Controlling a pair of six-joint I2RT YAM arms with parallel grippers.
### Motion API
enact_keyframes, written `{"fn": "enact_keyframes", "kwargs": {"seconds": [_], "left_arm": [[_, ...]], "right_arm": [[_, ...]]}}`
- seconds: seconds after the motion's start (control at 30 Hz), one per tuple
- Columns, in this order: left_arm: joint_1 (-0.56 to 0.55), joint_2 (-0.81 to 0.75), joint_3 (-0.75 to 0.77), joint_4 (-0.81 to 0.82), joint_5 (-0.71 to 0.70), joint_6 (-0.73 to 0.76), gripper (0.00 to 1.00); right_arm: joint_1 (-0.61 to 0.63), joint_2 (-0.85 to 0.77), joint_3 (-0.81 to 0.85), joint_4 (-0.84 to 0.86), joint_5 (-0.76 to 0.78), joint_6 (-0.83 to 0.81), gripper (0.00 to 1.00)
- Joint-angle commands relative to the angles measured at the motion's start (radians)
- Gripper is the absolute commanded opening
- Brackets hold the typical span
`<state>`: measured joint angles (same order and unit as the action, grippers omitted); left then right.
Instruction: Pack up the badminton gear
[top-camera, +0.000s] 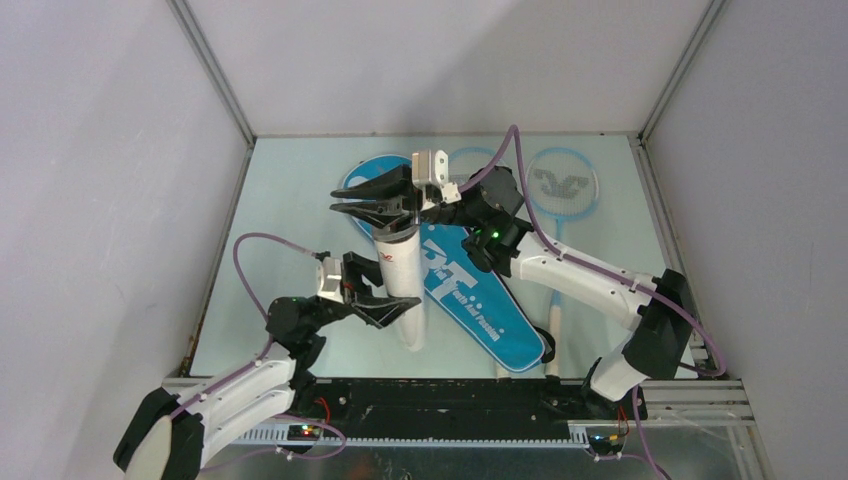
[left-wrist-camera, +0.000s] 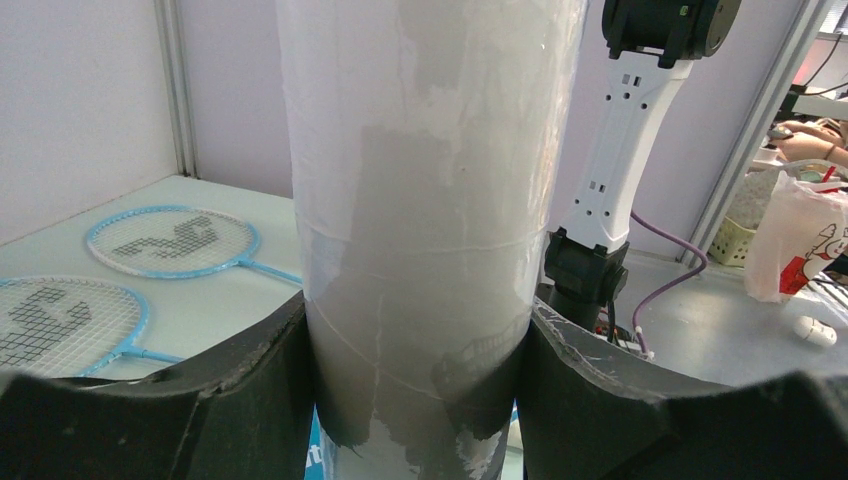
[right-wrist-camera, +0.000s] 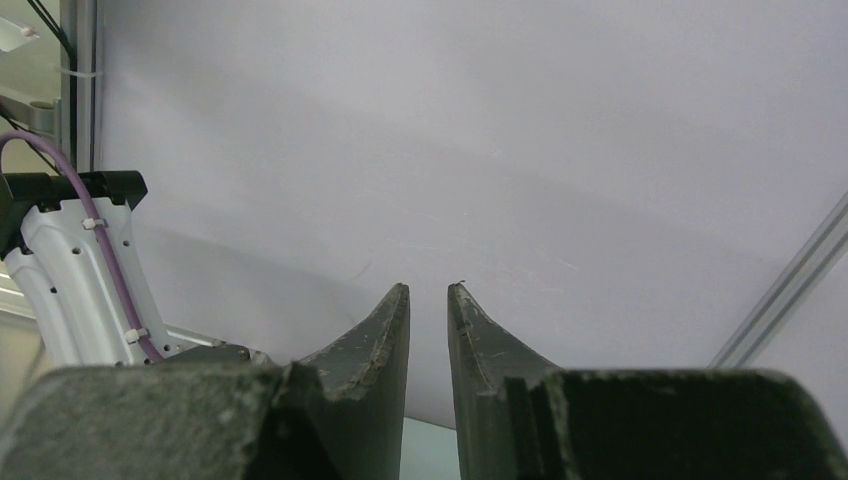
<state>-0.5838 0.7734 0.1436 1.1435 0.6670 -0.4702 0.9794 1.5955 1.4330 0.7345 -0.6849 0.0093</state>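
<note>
My left gripper (top-camera: 396, 308) is shut on the long white tube (top-camera: 402, 275) and holds it upright and tilted over the blue racket bag (top-camera: 470, 292). In the left wrist view the tube (left-wrist-camera: 430, 180) fills the space between the two black fingers (left-wrist-camera: 230, 400). My right gripper (top-camera: 350, 202) hangs beside the tube's top end with its jaws slightly apart and nothing between them; it shows against the wall in the right wrist view (right-wrist-camera: 428, 292). Two light-blue rackets (top-camera: 562, 182) lie at the back right, also seen in the left wrist view (left-wrist-camera: 172, 240). No shuttlecock is in view.
The bag lies diagonally across the middle of the pale table (top-camera: 290, 200). White racket handles (top-camera: 553, 335) reach toward the near edge beside the right arm's base. Walls and metal rails close the table on three sides. A plastic bag (left-wrist-camera: 800, 240) stands off the table.
</note>
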Motion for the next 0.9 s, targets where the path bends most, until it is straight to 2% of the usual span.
{"fn": "enact_keyframes", "kwargs": {"seconds": [0.0, 0.53, 0.87], "left_arm": [[0.002, -0.029, 0.04, 0.198, -0.091, 0.006, 0.37], [0.002, 0.004, 0.033, 0.196, -0.09, 0.006, 0.37], [0.002, 0.018, 0.037, 0.177, -0.034, 0.033, 0.36]], "right_arm": [[0.008, -0.03, -0.02, -0.056, -0.012, -0.038, 0.24], [0.009, -0.064, 0.068, -0.13, 0.053, -0.096, 0.39], [0.015, -0.045, 0.154, -0.15, 0.103, -0.095, 0.44]]}}
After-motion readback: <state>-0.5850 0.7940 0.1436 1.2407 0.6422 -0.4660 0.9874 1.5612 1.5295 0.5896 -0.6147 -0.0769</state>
